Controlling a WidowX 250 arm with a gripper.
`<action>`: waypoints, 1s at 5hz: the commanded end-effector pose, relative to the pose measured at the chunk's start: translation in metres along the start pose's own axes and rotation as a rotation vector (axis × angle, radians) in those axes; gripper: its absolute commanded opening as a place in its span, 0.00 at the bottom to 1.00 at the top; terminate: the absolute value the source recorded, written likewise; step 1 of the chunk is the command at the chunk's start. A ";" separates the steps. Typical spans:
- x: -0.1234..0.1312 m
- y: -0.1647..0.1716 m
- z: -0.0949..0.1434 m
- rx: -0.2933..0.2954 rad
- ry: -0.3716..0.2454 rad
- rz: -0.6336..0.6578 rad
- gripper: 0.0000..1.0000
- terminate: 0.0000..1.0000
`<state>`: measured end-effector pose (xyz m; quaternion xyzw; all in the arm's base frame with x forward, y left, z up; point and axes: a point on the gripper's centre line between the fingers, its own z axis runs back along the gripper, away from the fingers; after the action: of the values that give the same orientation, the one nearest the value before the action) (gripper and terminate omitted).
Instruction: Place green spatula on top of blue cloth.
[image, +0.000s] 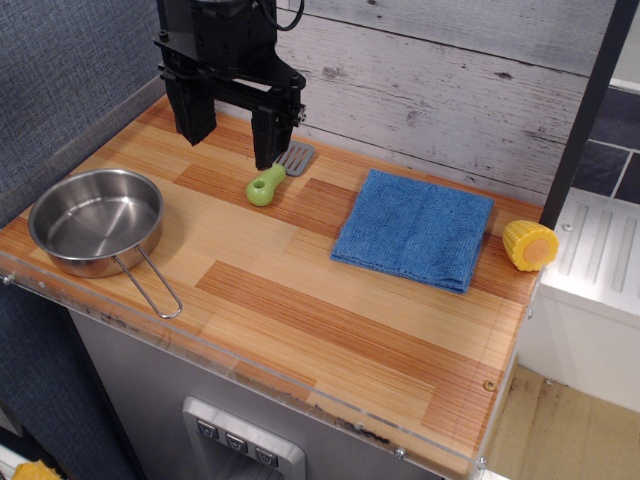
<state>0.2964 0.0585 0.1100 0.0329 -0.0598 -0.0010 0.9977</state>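
One steel pan (95, 220) sits at the left end of the wooden tabletop (300, 330), its single wire loop handle reaching toward the front edge. To its right, at the back, hangs the one black end effector (232, 128), its two fingers spread wide apart with nothing between them; one finger (194, 115) is on the left, the other (270, 140) comes down just beside the spatula's blade. There is one green spatula (277, 174), lying flat on the tabletop near the back wall. Its long axis runs diagonally: the chunky lime handle with the hole at its end points toward the front left, the grey slotted blade toward the back right. Further right, apart from the spatula, lies one blue cloth (415, 229), folded flat and turned slightly askew. At the far right edge lies one yellow corn cob (529, 245), just beside the cloth's corner.
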 end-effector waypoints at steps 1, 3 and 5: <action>0.000 0.000 0.000 0.000 0.000 0.000 1.00 0.00; 0.058 0.044 -0.034 0.001 -0.082 0.031 1.00 0.00; 0.085 0.071 -0.068 0.016 -0.059 0.038 1.00 0.00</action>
<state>0.3828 0.1263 0.0383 0.0301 -0.0662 0.0131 0.9973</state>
